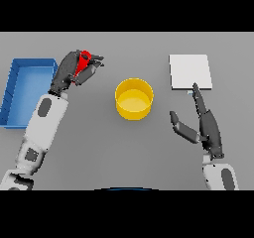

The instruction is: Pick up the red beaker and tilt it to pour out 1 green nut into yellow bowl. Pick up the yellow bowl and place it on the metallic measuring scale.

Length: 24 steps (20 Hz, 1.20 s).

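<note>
Left hand (74, 71) is curled round the red beaker (84, 62), well apart from the yellow bowl (134, 99), so tilting it there would likely spill the nut onto the table (99, 148), while the right hand (206, 125) rests with straight fingers near the scale (190, 71)

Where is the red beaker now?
In the head view, the red beaker is upper left, held in the left hand, between the blue tray and yellow bowl.

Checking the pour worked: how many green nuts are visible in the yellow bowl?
0. The yellow bowl at table centre shows only its yellow floor. The left hand grips the red beaker; any nuts inside it are hidden.
</note>
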{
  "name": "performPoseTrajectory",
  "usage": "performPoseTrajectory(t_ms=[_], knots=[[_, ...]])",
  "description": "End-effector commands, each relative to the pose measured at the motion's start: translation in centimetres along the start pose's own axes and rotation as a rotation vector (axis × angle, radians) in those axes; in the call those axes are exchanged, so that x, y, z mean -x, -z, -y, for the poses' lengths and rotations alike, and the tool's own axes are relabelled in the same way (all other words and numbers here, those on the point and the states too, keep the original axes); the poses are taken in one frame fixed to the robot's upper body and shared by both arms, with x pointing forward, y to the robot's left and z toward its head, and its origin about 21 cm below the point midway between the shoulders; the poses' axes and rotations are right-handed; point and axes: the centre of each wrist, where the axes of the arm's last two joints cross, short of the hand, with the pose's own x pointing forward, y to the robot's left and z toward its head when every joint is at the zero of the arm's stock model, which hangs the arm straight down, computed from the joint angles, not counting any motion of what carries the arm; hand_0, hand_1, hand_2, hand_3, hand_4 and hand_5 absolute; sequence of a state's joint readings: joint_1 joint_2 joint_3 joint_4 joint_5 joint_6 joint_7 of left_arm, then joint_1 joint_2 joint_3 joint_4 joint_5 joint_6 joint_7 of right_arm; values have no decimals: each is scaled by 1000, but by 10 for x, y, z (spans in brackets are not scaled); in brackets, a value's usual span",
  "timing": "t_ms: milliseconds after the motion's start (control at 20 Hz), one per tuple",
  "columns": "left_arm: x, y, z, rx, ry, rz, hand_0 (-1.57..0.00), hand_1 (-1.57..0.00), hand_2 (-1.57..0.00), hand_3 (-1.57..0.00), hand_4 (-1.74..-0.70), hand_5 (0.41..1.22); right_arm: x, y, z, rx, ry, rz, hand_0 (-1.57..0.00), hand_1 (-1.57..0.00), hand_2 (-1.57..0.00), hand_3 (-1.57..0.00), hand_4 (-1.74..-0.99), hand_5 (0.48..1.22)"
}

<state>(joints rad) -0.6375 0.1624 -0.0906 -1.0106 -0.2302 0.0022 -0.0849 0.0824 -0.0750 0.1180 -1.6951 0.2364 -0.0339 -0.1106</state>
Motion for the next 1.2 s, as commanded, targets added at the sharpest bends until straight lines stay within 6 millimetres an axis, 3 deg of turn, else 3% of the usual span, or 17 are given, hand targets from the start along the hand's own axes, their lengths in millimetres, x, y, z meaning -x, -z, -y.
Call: performPoseTrajectory(t_ms=[0,300,600,650,800,1000,1150], knots=[[-3,0,-1,23,64,0,-1566,-1566,-1567,-1565,-1735,1120,-4,2,-1,-2,4,4,1,1,1,1,-1194,658],[-38,20,9,187,439,12,-1570,-1570,-1570,-1569,-1740,1139,-3,1,-1,-11,6,-10,1,1,1,1,-1178,667],[-65,32,33,334,882,34,-1571,-1571,-1571,-1571,-1741,1197,-5,-1,-3,-10,28,-19,1,1,1,1,-1187,676],[-68,35,37,366,952,26,-1571,-1571,-1571,-1571,-1689,1202,-6,-1,-3,-8,29,-15,1,1,1,1,-1191,675],[-77,40,38,451,1125,62,-1571,-1571,-1571,-1383,-1710,1211,-4,-2,-4,-6,59,-37,1,1,1,1,-1195,671],[-93,51,47,544,1321,99,-1571,-1571,-1571,-1295,-1719,1217,-3,0,-5,-2,102,-51,1,1,1,1,-1206,639],[-99,55,57,620,1421,164,-1571,-1571,-1571,-1429,-1725,1219,-4,-1,-8,7,81,-30,1,1,1,1,-1221,617]])
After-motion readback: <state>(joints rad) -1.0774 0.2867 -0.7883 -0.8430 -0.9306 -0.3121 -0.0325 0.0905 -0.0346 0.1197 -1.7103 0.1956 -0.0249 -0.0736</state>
